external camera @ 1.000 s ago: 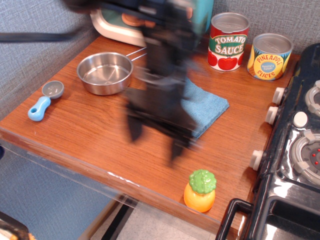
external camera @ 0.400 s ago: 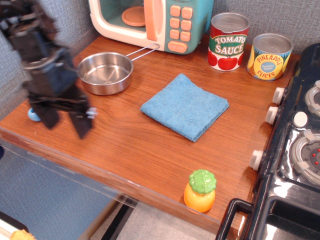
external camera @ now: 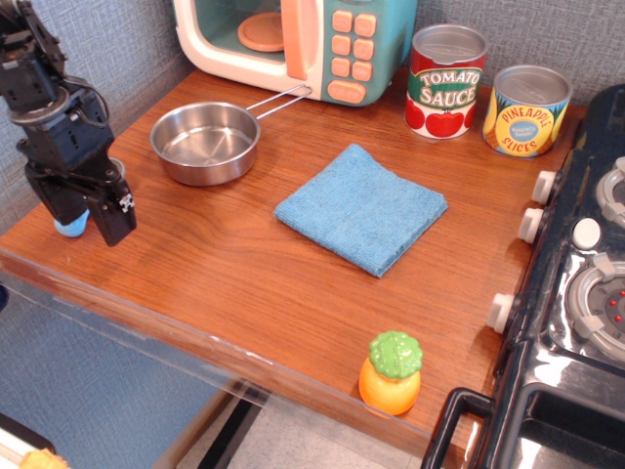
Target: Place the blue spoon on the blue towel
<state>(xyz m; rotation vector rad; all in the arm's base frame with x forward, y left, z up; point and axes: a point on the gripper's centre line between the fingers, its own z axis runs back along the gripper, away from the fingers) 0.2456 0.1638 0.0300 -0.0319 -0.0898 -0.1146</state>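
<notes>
The blue spoon point(external camera: 70, 228) lies at the table's left edge, mostly hidden by my gripper; only the light-blue end of its handle shows between the fingers. My gripper point(external camera: 86, 227) has come down over it, with its jaws apart on either side of the handle, and I cannot tell whether they touch it. The blue towel point(external camera: 361, 207) lies flat in the middle of the wooden table, well to the right of the gripper, with nothing on it.
A steel pan point(external camera: 205, 143) with a wire handle sits just right of the gripper. A toy microwave point(external camera: 293, 39) stands at the back, with a tomato sauce can point(external camera: 446, 83) and a pineapple can point(external camera: 527, 110) to its right. A toy pineapple point(external camera: 391, 371) stands near the front edge, and a stove point(external camera: 576, 293) is on the right.
My arm has swung from above the towel to the table's left edge and come down over the spoon, now covering most of it. The towel and the pan have not moved.
</notes>
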